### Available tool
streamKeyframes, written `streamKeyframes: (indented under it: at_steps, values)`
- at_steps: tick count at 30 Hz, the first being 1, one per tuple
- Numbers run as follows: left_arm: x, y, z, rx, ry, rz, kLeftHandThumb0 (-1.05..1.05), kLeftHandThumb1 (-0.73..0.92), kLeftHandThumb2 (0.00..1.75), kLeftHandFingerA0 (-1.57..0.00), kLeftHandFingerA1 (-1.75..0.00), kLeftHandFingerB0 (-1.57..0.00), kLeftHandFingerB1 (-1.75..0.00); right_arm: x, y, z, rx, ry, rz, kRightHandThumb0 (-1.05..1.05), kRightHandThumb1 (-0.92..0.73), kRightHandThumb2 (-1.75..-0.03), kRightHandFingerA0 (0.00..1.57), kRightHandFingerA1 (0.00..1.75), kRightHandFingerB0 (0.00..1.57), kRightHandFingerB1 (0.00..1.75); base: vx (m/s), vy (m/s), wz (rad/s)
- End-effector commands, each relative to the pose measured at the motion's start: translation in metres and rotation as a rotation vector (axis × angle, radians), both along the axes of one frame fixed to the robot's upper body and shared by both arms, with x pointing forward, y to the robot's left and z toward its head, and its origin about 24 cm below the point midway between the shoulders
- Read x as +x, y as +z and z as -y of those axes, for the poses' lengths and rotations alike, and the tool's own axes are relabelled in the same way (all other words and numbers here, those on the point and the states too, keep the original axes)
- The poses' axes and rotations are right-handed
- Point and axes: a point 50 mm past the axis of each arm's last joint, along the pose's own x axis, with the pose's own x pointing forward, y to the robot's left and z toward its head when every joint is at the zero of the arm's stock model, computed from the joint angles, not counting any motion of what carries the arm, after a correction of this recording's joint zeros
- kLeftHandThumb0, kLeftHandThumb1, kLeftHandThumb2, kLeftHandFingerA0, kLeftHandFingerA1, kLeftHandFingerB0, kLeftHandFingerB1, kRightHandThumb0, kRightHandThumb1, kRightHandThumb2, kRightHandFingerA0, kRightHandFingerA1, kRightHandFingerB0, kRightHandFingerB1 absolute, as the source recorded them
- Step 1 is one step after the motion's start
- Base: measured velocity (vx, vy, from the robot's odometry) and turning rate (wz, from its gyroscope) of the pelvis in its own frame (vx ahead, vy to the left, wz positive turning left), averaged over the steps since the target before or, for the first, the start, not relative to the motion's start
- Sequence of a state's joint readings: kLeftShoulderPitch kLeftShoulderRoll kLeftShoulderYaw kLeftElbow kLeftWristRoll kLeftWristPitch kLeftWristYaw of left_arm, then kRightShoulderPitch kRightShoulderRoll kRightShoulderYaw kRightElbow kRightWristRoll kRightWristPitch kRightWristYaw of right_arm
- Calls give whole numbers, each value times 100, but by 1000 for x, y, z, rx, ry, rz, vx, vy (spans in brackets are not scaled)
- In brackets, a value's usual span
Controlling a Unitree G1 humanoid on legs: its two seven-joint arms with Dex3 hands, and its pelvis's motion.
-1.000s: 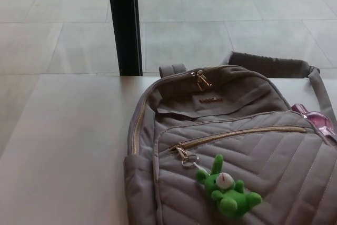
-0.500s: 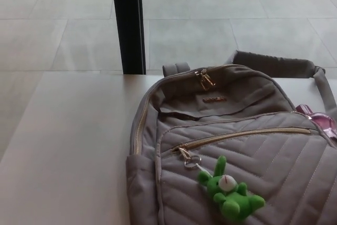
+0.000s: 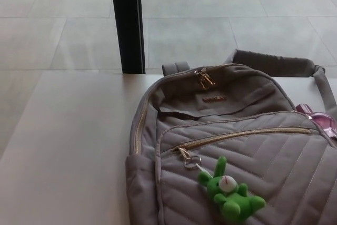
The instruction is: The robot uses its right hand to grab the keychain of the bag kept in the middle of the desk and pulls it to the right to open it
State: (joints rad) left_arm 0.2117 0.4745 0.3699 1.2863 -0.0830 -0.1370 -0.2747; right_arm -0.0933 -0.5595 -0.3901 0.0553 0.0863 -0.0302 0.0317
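A pale tiled floor (image 3: pixel 221 19) lies beyond the light desk (image 3: pixel 68 146), crossed by a black post (image 3: pixel 127 22). The grey bag (image 3: pixel 237 130) lies at the desk's middle-right, its green keychain (image 3: pixel 230 192) on the front pocket. Neither hand shows.

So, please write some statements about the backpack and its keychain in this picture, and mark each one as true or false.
1. The green plush keychain lies on the backpack's quilted front. True.
2. The front pocket zipper is pulled fully open. False: it looks closed, with its pull at the left end.
3. The robot's right hand holds the keychain. False: no hand is in view.
4. Two gold zipper pulls sit together at the top of the backpack. True.
5. A pink object shows at the backpack's right edge. True.
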Motion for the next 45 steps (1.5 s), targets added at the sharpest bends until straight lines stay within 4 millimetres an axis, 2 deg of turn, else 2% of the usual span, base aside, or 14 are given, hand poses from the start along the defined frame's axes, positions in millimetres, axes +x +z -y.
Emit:
streamKeyframes:
  at_steps: [1, 2, 3, 7, 8, 12, 14, 15, 19, 22, 24, 27, 28, 45]
  values:
    - [7, 8, -8, 36, -31, 45, -87, 92, 82, -52, -51, -38, -41, -5, 36, -152, -186, 634, -66, -80, -70, -62, 42, 44, 17, 28, 0, 0, 0]
    - [7, 8, -8, 34, -30, 46, -87, 92, 82, -51, -51, -37, -41, -8, 30, -158, -209, 662, -85, -91, -61, -95, 40, 56, 12, 39, 0, 0, 0]
    - [7, 8, -8, 28, -26, 47, -87, 92, 83, -52, -53, -36, -41, -10, 26, -162, -224, 679, -101, -86, -72, -63, 48, 45, 18, 27, 0, 0, 0]
    - [7, 7, -8, 27, -11, 45, -87, 92, 83, -52, -52, -39, -41, -20, 10, -173, -217, 756, -172, -83, -71, -62, 51, 52, 24, 29, 0, 0, 0]
    - [7, 9, -10, 32, -11, 51, -88, 92, 83, -51, -52, -38, -41, -19, 7, -177, -209, 772, -171, -91, -60, -97, 49, 61, 18, 42, 0, 0, 0]
    - [6, 10, -10, 38, -24, 49, -87, 92, 82, -51, -52, -38, -42, -28, 3, -184, -231, 811, -204, -80, -70, -61, 56, 59, 27, 32, 0, 0, 0]
    - [5, 10, -10, 38, -23, 49, -87, 92, 83, -51, -52, -37, -42, -30, 2, -186, -237, 819, -213, -83, -57, -97, 51, 64, 21, 46, 0, 0, 0]
    - [5, 10, -10, 37, -21, 48, -87, 92, 83, -51, -52, -37, -41, -30, 2, -187, -239, 820, -214, -81, -70, -62, 59, 58, 27, 32, 0, 0, 0]
    - [3, 11, -11, 38, -25, 50, -87, 92, 82, -51, -52, -37, -42, -33, 6, -187, -246, 829, -225, -77, -55, -96, 56, 68, 21, 45, 0, 0, 0]
    - [3, 11, -11, 38, -19, 49, -84, 92, 82, -56, -51, -41, -40, -33, 8, -186, -237, 828, -222, -76, -70, -62, 61, 63, 30, 32, 0, 0, 0]
    - [3, 10, -11, 36, -15, 46, -90, 92, 84, -56, -54, -36, -41, -33, 8, -185, -239, 827, -225, -82, -60, -96, 59, 69, 21, 44, 0, 0, 0]
    - [3, 11, -11, 43, -32, 38, -83, 83, 120, -51, -61, -31, -50, -34, 9, -185, -239, 827, -224, -73, -70, -61, 63, 63, 31, 32, 0, 0, 0]
    - [3, 10, -11, 43, -30, 37, -90, 92, 85, -57, -54, -37, -41, -35, 10, -185, -239, 829, -222, -74, -70, -62, 64, 63, 31, 32, 0, 0, 0]
    - [4, 12, -13, 40, -10, 59, -90, 92, 85, -55, -54, -35, -42, -61, 11, -202, -456, 860, -152, -89, -62, -82, 70, 65, 33, 43, 0, 0, 0]
